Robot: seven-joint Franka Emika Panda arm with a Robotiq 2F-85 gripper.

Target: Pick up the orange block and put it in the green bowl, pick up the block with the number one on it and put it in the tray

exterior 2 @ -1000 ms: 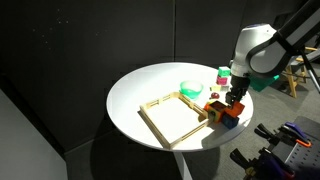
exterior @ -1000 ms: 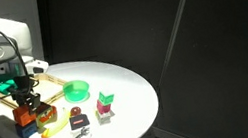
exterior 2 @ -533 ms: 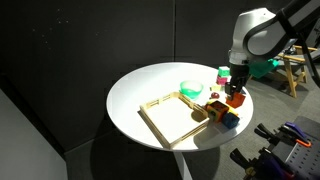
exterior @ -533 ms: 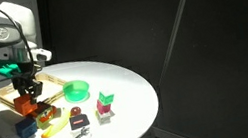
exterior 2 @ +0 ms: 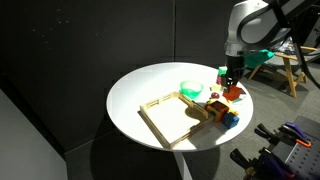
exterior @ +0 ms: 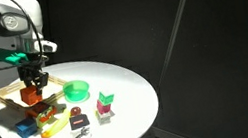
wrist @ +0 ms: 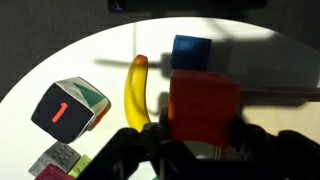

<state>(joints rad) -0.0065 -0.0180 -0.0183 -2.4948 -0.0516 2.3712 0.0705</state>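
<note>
Wrist view: the end effector (wrist: pixel 200 135) is clamped on the orange block (wrist: pixel 205 105), with one dark finger on each side of it, and the block fills the gap between them. Below it on the white desk (wrist: pixel 270 70) lie a blue block (wrist: pixel 190 52) and a yellow banana-shaped piece (wrist: pixel 135 88). Further off to the side is the block with the number one (wrist: pixel 68 108), a dark cube showing a red "1", well apart from the fingers and not touched.

In both exterior views the orange block (exterior: pixel 33 94) (exterior 2: pixel 233 92) hangs in the end effector (exterior: pixel 33 86) (exterior 2: pixel 232 87), clear of the desk (exterior: pixel 132 88) (exterior 2: pixel 135 90). It sits above a cluster of coloured blocks (exterior: pixel 30 122) (exterior 2: pixel 222 113) beside the tray (exterior: pixel 2 96) (exterior 2: pixel 172 120). The green bowl (exterior: pixel 77 89) (exterior 2: pixel 190 90) stands near the block but off to one side, not under it, and looks empty. In an exterior view the block with the number one (exterior: pixel 79 118) rests on the desk in front of the bowl, next to a pink-and-green block (exterior: pixel 106 104).
</note>
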